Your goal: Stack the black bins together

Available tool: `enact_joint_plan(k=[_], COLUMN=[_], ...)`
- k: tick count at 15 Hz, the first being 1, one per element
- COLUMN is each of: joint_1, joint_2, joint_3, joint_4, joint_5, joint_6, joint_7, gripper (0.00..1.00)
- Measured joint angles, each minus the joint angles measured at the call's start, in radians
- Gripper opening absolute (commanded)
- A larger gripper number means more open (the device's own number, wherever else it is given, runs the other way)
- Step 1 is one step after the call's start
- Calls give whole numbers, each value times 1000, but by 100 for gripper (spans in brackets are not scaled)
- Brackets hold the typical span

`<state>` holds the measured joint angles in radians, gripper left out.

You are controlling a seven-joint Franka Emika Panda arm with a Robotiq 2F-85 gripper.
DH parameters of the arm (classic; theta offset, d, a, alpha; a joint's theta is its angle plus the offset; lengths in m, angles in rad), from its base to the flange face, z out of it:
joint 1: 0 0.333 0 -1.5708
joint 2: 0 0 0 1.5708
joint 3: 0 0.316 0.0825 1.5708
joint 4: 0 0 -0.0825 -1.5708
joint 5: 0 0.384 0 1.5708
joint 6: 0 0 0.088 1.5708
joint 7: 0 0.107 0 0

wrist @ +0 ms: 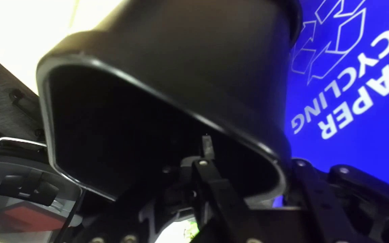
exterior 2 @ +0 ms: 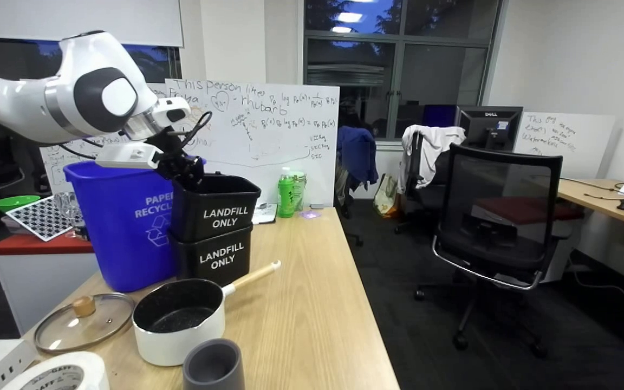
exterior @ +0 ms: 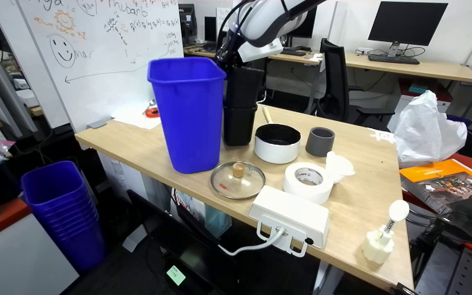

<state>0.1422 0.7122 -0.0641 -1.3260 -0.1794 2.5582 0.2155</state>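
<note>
While my gripper point(wrist: 252, 152) is at the rim, its fingers point(wrist: 208, 150) stand apart: one reaches inside the mouth, the other runs outside, and the end wall lies between them without a visible pinch. The upper black bin point(exterior 2: 216, 210) stands on the lower black bin point(exterior 2: 214, 260), its base apparently within the lower rim. Nesting depth cannot be read; because much of the upper side shows above, I judge it not fully seated.

Step in hand, as I judge it: square the two rims, then press down evenly. Pressing at one end only could wedge the taper. Once it is seated, I should withdraw straight up along the wall so that neither finger hooks the rim. Sideways travel must be small: the blue bin point(exterior: 191, 119) stands just beside the stack, and my outer finger has little room there.

Orientation: the upper mouth points up, with a slight lean. Its height runs near vertical; the rim's longer sides run slantwise across the wrist view, one end toward the blue bin. Lettering on both black bins faces out in an exterior view.

Beyond these, the pan point(exterior: 277, 153) stands on the table point(exterior 2: 312, 325) just beside the lower black bin.
</note>
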Motion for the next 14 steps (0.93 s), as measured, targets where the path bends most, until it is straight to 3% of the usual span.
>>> enact_joint_plan(k=[2, 3, 6, 14], joint_1=[0, 0, 0, 0], joint_2=[-1, -2, -1, -1], joint_3=[4, 6, 4, 4], joint_4=[4, 4, 4, 4], joint_5=[0, 0, 0, 0], joint_6=[15, 25, 26, 26], joint_7=[-15, -33, -34, -34], gripper=[86, 67, 86, 86])
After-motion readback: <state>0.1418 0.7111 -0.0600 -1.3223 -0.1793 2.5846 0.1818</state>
